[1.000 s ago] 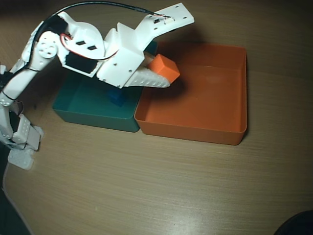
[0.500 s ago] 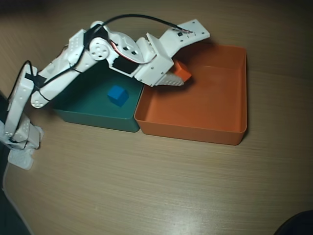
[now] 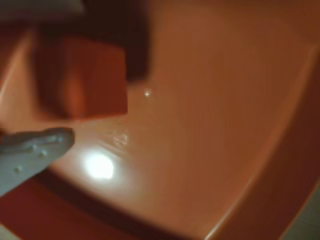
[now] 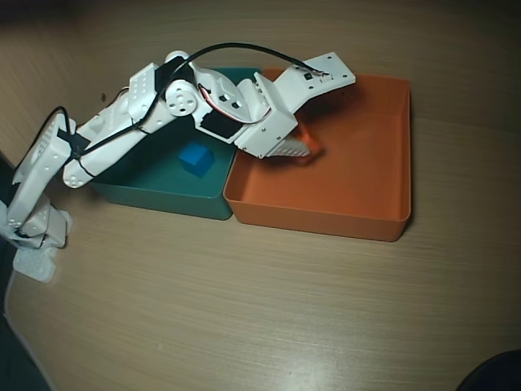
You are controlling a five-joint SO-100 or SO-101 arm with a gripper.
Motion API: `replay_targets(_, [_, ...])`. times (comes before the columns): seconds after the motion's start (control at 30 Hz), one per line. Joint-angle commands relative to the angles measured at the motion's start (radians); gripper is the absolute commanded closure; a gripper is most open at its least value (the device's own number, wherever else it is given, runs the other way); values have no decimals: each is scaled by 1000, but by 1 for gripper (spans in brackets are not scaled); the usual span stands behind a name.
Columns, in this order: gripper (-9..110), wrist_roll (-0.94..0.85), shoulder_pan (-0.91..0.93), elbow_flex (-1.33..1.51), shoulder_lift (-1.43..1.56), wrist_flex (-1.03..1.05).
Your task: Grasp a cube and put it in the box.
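In the overhead view, the near part of the desk (image 4: 269,318) is bare wood-grain surface. The arm's base sits at the desk's left edge, and the white arm (image 4: 106,134) reaches from there toward the far right.

Two trays stand side by side, walls touching, in the far half of the desk. The teal-green tray (image 4: 155,198) is on the left; a small blue cube (image 4: 195,158) lies on its floor, clear of the arm. The box (image 4: 383,220) is on the right, with its far wall near the desk's far edge.

The gripper (image 4: 303,149) is lowered inside the box, near its far-left corner. Only a small orange patch of the cube (image 4: 310,147) shows at the fingertips in this view, against the box floor.

In the wrist view, the cube (image 3: 87,80) fills the upper left, blurred, lying between a pale finger (image 3: 30,155) at lower left and a second, dark and blurred finger along the top edge. The gripper (image 3: 70,75) is opening around the cube. Whether the cube touches the box floor cannot be determined. The box floor (image 3: 210,125) carries a bright light reflection, and its curved wall runs along the lower right.
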Motion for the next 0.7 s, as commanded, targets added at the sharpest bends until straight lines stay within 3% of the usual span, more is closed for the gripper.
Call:
replay_targets(0.0, [64,-5,5,-80,37,-17])
replay_targets(0.13, [59,-5,5,-80,37,-17])
replay_targets(0.5, [60,5,2,-80,49,-17])
replay_targets(0.67, [68,5,2,-74,49,-17])
